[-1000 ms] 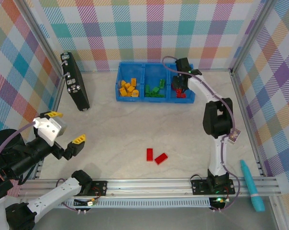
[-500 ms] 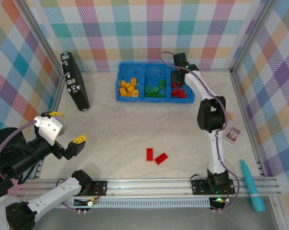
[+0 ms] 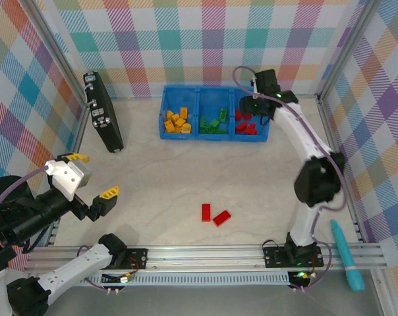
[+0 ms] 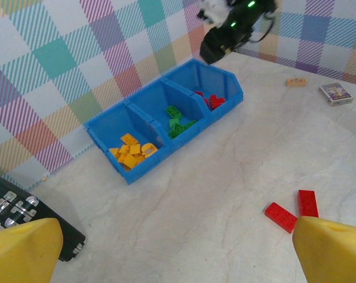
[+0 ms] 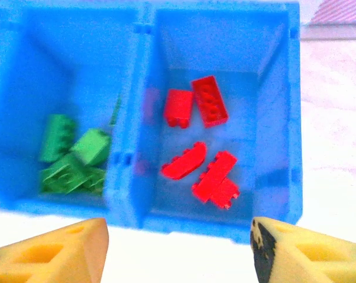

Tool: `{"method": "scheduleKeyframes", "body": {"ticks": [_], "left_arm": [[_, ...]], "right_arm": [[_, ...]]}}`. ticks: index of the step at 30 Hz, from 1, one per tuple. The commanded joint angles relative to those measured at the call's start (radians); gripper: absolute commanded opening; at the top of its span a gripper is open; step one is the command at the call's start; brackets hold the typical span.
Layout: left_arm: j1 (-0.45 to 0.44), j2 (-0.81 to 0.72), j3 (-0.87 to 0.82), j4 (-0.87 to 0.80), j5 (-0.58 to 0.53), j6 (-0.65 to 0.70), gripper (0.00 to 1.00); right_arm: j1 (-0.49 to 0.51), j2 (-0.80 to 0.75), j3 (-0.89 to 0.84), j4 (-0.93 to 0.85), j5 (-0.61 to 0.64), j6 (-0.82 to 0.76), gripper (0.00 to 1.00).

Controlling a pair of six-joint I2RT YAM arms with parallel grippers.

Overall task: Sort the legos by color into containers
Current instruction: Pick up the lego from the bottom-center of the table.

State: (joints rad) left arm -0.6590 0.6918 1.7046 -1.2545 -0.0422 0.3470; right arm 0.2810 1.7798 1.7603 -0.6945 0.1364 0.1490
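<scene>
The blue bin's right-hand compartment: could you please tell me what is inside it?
The right-hand compartment holds red legos, five or so, loose on its floor. Two near the front overlap, so whatever lies under them is covered.

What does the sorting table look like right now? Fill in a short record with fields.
Bin: blue, three sections
Left section: yellow bricks
Middle section: green bricks
Right section: red bricks
Loose on table: two red bricks, near the front
Right jaws: open, empty, over the right section
Left jaws: open, empty, far from the bricks
</scene>
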Motion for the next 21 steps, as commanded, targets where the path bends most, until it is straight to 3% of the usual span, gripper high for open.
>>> {"method": "scheduleKeyframes", "body": {"ticks": [1,6,9,13,17,21], "left_arm": [[-0.008,0.008,-0.002,0.027,0.017,0.01,1.0],[-0.008,0.007,-0.052,0.064,0.022,0.015,1.0],[-0.008,0.011,-0.073,0.084,0.021,0.019,1.0],[-0.008,0.017,-0.091,0.114,0.018,0.023,1.0],[-0.01,0.014,-0.098,0.127,0.03,0.017,1.0],[-0.01,-0.006,-0.119,0.138,0.028,0.01,1.0]], "right_arm": [[0.004,-0.197,-0.199,0.043,-0.169,-0.018,0.7],[0.029,-0.481,-0.548,-0.092,-0.203,0.346,0.7],[0.125,-0.701,-0.83,-0.033,-0.197,0.64,0.72],[0.283,-0.915,-1.007,-0.1,-0.104,0.96,0.71],[0.446,-0.97,-1.075,-0.142,-0.055,1.17,0.71],[0.614,-0.886,-1.088,-0.094,-0.002,1.32,0.74]]}}
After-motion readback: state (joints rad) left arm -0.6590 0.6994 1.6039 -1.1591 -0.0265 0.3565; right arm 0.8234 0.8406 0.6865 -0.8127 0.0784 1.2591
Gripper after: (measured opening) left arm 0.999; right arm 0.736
